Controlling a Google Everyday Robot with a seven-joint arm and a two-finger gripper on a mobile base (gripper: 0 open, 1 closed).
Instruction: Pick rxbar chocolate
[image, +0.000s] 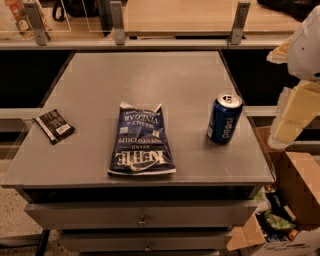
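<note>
Nearest us on the table (150, 75), we see the chip bag (141, 142) lying flat at the middle. A little farther back the rxbar (55, 126) lies flat at the left edge, well apart from the bag, and the can (224, 118) stands upright toward the right. Off the table's right edge, near the can and well apart from the rxbar, hangs the pale gripper (292, 112); we cannot tell how far open it is.

chip bag (141, 142) mid tbl (150, 80) | Pepsi can (224, 119) upright, its R | cardboard box (300, 190) lwr-R
</note>
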